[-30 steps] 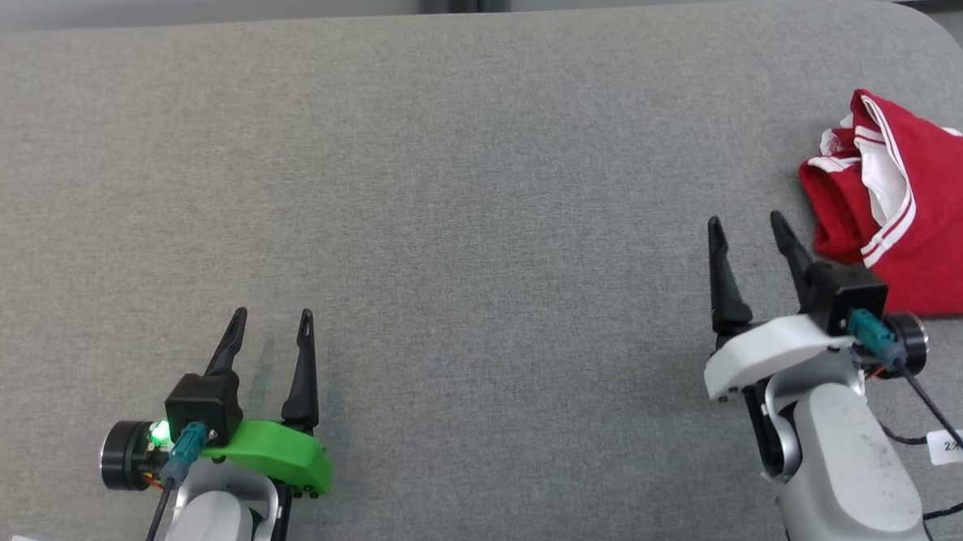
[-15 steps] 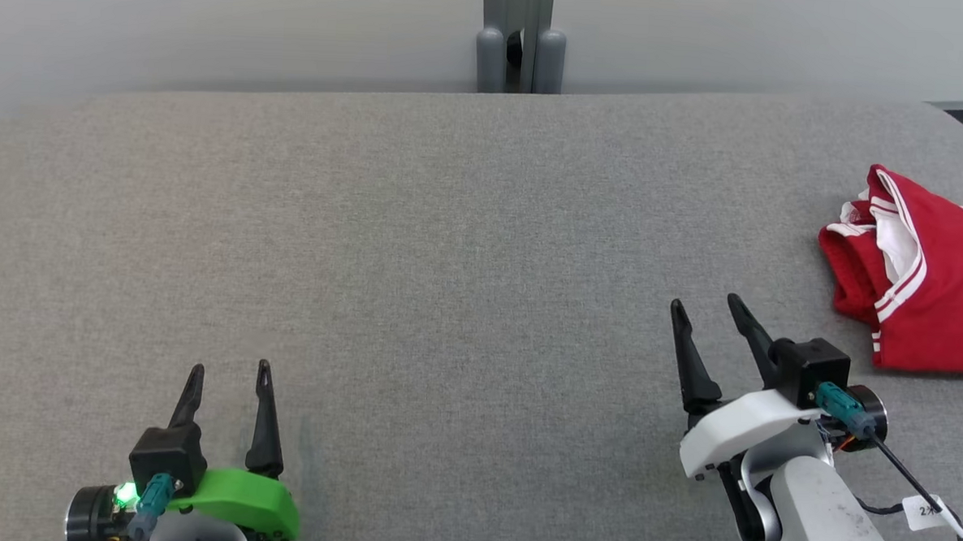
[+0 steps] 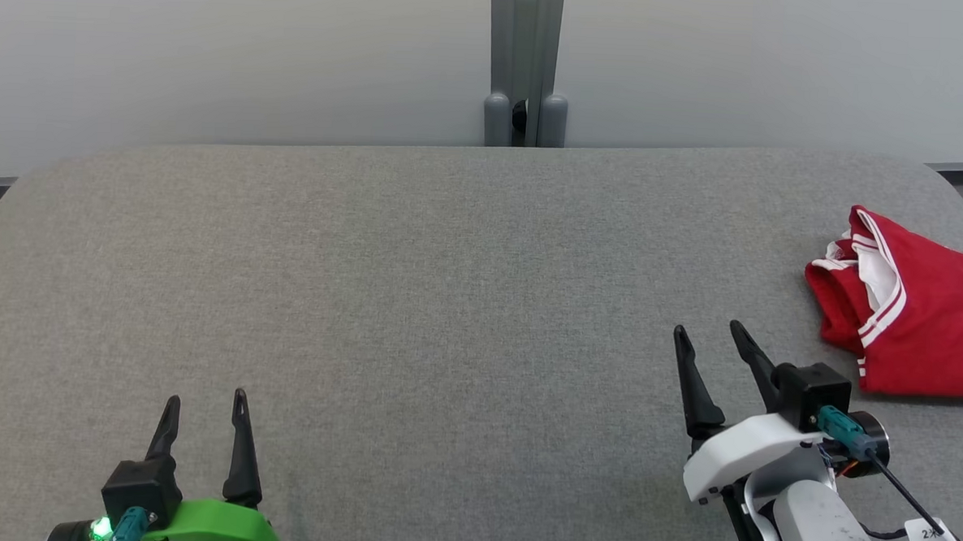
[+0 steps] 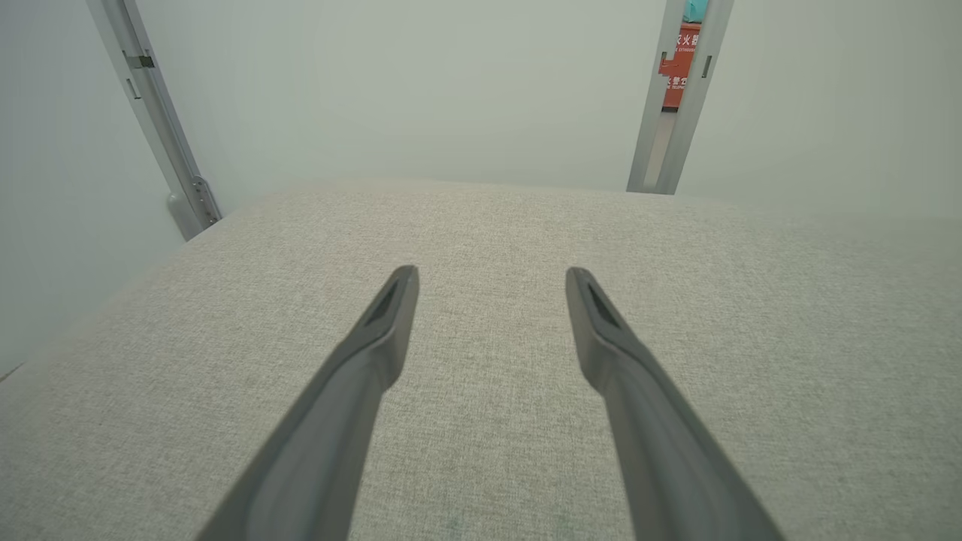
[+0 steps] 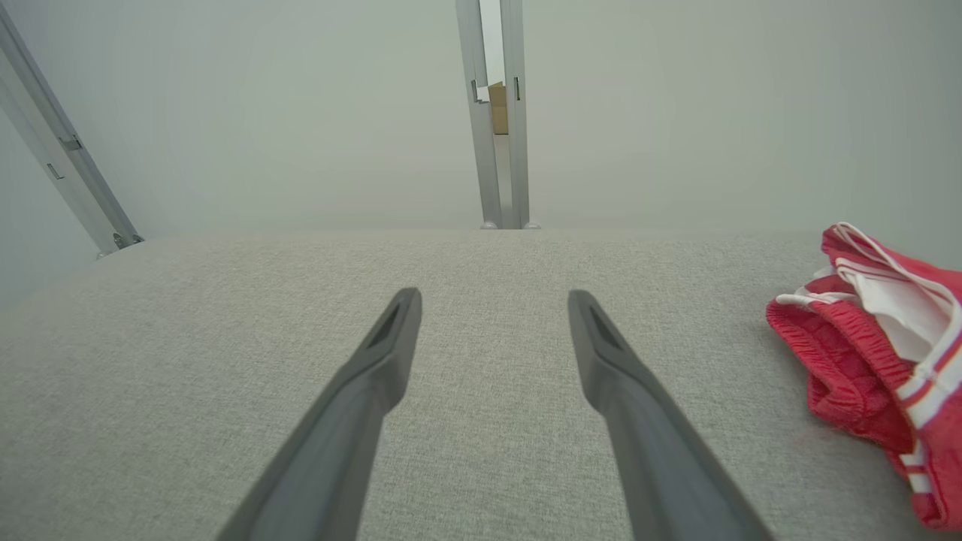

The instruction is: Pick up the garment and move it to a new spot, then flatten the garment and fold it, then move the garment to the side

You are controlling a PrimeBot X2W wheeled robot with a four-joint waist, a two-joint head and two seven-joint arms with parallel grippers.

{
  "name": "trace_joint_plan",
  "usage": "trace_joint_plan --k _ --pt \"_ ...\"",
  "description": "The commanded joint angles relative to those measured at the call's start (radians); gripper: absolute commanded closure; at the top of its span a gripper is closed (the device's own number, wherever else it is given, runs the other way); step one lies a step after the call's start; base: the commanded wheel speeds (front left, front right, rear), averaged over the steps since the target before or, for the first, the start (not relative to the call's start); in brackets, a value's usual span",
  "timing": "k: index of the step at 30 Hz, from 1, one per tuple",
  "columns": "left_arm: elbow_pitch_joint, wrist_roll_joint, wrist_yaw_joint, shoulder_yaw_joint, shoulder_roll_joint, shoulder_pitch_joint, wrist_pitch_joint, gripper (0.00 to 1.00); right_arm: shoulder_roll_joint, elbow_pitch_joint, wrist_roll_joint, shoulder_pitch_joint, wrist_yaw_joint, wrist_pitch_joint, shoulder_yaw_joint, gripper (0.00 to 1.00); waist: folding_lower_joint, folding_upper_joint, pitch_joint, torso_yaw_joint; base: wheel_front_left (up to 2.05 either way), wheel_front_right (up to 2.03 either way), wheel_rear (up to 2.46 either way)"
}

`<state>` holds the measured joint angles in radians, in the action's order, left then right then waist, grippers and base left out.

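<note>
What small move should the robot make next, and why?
Probably draw both grippers back and close them: they are open and empty, and the red garment already lies folded at the right side of the grey table.

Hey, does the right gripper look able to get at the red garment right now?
Probably yes: the right gripper is open, the garment lies close by on its right, and bare table lies between them.

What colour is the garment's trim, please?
White stripes on the red garment; the right wrist view shows it best.
</note>
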<state>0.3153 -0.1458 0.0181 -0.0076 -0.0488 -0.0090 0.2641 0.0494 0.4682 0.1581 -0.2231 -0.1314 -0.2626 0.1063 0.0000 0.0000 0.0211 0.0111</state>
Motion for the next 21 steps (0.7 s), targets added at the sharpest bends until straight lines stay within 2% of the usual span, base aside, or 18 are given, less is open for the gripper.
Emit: trace_joint_plan --k 1,4,5,9,21 --pt "-0.005 -0.022 -0.011 0.002 -0.004 0.016 -0.001 0.0 0.003 0.0 0.003 0.016 0.002 -0.002 0.001 0.0 0.0 0.0 0.002 0.004 0.0 0.0 0.0" --pt "0.003 -0.04 -0.036 -0.001 -0.004 0.019 -0.001 0.0 0.003 -0.001 -0.002 0.017 0.002 -0.002 0.003 0.0 0.0 0.0 0.004 0.006 0.0 0.0 0.0" --pt "0.005 -0.037 -0.036 -0.002 0.0 0.003 0.0 1.0 0.0 0.0 0.0 0.009 0.0 0.0 0.002 1.0 0.0 0.0 0.004 0.006 0.0 0.0 0.0" --pt "0.04 -0.042 -0.036 -0.001 0.005 0.006 -0.003 1.0 -0.004 0.028 0.006 0.034 0.0 0.004 0.0 1.0 0.0 0.0 0.004 0.006 0.0 0.0 0.0" --pt "0.025 -0.27 -0.055 0.022 0.004 -0.016 -0.065 1.0 -0.003 -0.011 0.237 0.044 0.0 0.065 -0.037 1.0 0.0 0.0 0.001 0.004 0.0 0.0 0.0"
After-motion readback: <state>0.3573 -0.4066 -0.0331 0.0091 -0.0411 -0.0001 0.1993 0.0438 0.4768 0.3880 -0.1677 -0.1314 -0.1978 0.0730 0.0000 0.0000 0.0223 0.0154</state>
